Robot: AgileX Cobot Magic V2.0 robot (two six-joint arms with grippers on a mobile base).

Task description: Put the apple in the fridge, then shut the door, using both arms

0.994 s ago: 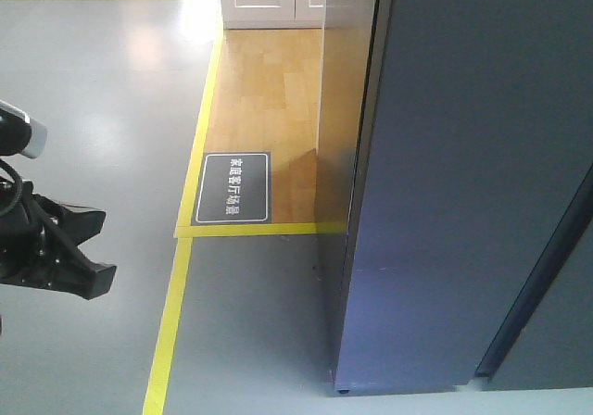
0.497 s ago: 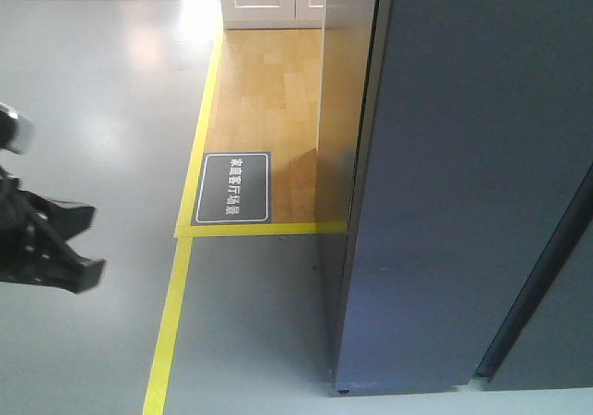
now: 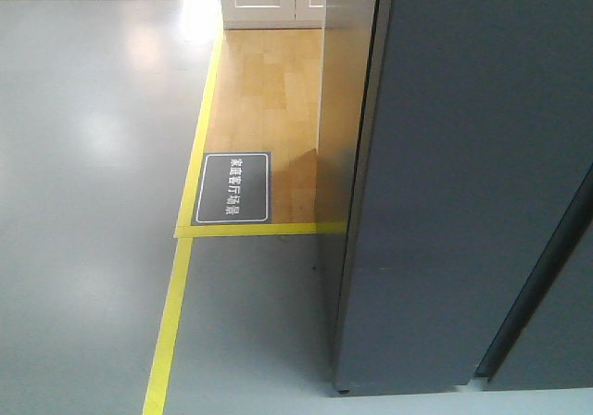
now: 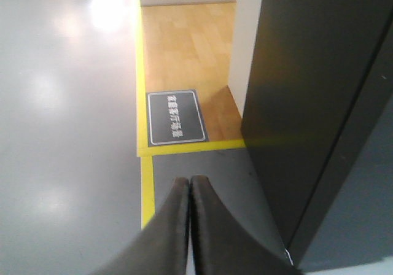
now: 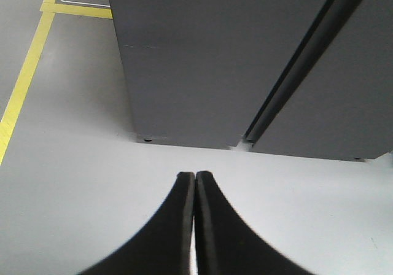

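With the door (image 3: 463,183) shut flush against the fridge (image 5: 331,66), both tools sit closed and empty: left tool (image 4: 189,183), right tool (image 5: 194,177). Apple not visible, presumably inside; task looks finished.

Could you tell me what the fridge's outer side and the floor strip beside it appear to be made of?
The fridge side looks like smooth painted or coated metal, dark grey with a faint sheen and no texture. The floor strip beside it looks like light wood laminate, with visible plank seams and grain, edged by yellow tape.
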